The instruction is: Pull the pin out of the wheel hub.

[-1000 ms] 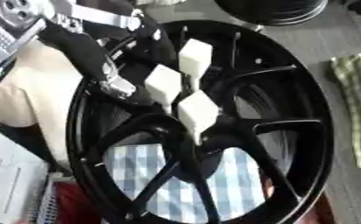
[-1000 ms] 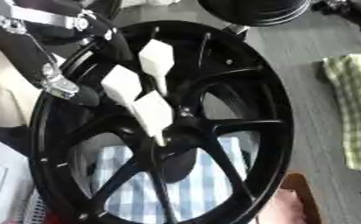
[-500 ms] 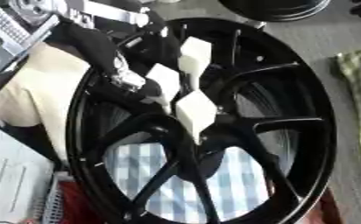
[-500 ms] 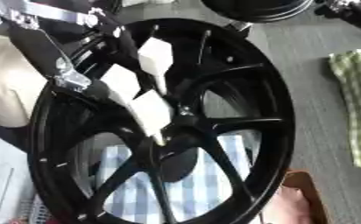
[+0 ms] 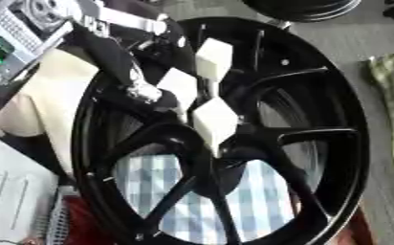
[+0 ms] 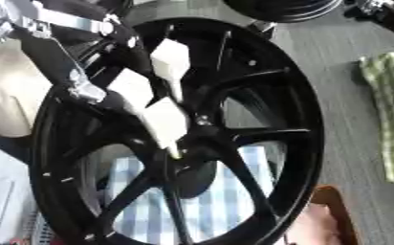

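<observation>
Wheel: we see a large black wheel [image 5: 317,158] with spokes filling most of both views, lying over a blue and white checked cloth [image 5: 259,201] that shows through the gaps.
Hub: the hub [image 5: 234,153] sits at the meeting of the spokes, a little below the wheel's middle.
Left hand: our left hand [image 5: 183,91] comes in from the upper left over the wheel, its black and silver fingers pointing down toward the leftmost white block-headed pin.
Hand state: the lowest finger [image 5: 214,122] ends by the leftmost white block, short of the hub; we cannot tell whether the fingers grasp anything.
Pin: we can make out three white block-headed pins; the fingertip does not cover the spot at the hub.
Surroundings: a green checked towel [image 6: 388,119] lies well apart at the right.
</observation>
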{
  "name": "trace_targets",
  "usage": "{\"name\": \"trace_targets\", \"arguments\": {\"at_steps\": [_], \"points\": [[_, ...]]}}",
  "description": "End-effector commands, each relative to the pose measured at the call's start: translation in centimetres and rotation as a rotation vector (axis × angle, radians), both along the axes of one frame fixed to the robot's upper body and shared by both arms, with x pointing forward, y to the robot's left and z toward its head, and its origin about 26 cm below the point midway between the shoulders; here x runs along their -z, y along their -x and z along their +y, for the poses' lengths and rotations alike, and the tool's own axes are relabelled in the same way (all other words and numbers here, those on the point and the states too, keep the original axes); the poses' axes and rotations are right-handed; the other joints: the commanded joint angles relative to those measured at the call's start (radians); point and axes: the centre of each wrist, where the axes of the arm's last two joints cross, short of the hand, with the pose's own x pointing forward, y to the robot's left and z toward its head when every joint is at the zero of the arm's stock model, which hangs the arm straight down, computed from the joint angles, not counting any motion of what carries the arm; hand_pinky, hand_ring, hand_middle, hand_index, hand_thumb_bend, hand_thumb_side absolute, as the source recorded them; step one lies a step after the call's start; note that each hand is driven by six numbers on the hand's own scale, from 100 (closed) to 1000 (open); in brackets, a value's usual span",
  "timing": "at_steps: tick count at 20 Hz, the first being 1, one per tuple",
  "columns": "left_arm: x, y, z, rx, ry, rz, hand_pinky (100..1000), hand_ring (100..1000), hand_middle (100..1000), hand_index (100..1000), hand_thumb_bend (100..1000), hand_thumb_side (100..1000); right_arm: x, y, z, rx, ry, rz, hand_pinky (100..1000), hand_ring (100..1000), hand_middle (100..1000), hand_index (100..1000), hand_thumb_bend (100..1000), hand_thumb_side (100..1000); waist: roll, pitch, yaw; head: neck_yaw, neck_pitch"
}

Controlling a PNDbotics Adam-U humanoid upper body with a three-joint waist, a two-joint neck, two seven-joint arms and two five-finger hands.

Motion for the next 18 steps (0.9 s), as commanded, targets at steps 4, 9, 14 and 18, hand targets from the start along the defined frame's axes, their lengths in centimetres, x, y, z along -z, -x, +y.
{"name": "trace_targets", "arguments": {"at_steps": [4,9,14,18], "points": [[-0.62,0.24,0.29,-0.002,-0.004,-0.018,819,785,726,813,391,447,-1.03,0.25,-0.26,0.013,0.004,-0.029,843,718,678,712,111,535,-0.009,-0.017,0.000,0.005,-0.012],[-0.37,0.08,0.45,-0.009,-0.003,-0.011,810,771,699,792,344,417,-1.04,0.27,-0.24,0.014,-0.004,-0.033,843,718,678,712,108,536,-0.011,-0.014,-0.002,0.008,-0.013],[-0.59,0.17,0.56,-0.006,0.007,-0.015,797,751,659,761,283,390,-0.90,0.26,-0.27,0.016,-0.008,-0.032,844,718,678,712,107,538,-0.012,-0.013,-0.002,0.009,-0.013],[-0.88,0.27,0.62,-0.002,0.022,-0.012,765,682,552,673,202,357,-0.84,0.26,-0.31,0.018,-0.011,-0.032,845,719,679,713,106,538,-0.015,-0.014,-0.001,0.008,-0.013]]}}
